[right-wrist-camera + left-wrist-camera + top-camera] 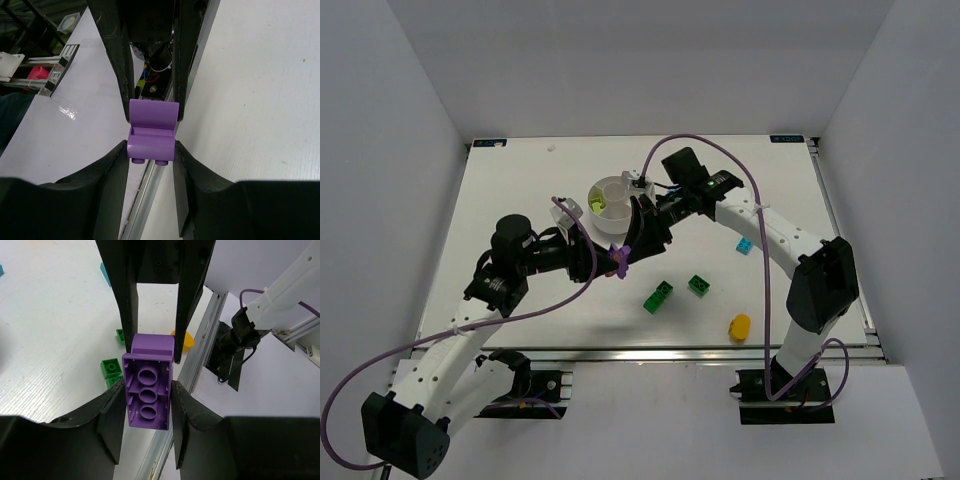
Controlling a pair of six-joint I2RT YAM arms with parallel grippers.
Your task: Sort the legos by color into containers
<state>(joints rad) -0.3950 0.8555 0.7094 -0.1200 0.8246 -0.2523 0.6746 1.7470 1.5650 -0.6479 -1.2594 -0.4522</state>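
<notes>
A purple lego (620, 258) hangs above the table between my two grippers. My left gripper (609, 263) grips it from the left, and my right gripper (629, 251) grips it from the right. In the left wrist view the left gripper (146, 405) clamps the brick's hollow underside (148, 390). The right gripper's fingers (125, 295) pinch its far end. In the right wrist view the right gripper (150, 160) clamps the studded end (151, 135). The round white dish (610, 226) stands behind them and holds a lime brick (597, 203).
Two green bricks (658, 297) (699, 285) lie in front of the grippers. A cyan brick (745, 245) lies under the right arm. An orange piece (740, 326) lies near the front edge. The table's front rail (197, 360) runs below the grippers.
</notes>
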